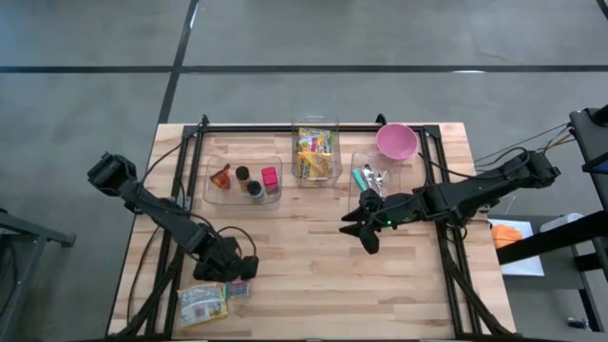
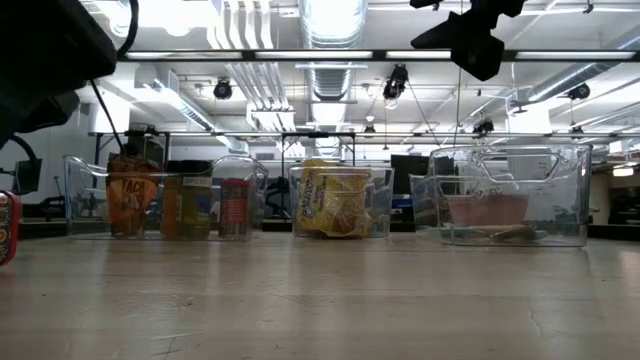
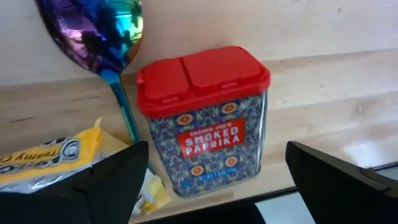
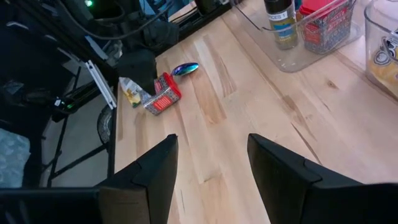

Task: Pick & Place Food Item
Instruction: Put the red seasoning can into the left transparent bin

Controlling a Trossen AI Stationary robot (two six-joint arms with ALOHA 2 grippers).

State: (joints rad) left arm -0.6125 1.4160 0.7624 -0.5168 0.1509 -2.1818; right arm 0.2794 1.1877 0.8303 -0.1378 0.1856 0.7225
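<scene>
Bright, even overhead lighting
Ceiling light strips (image 2: 330,20) are glaring in the low view; the iridescent spoon (image 3: 99,37) is reflecting rainbow sheen.

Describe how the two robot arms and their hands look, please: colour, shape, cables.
Both arms are dark, almost black, built of slim jointed links with bulky joint housings. The left hand and the right hand each end in two flat, angular black fingers. A small green light glows on the right arm near its wrist. Thin black cables trail from both arms over the table.
</scene>
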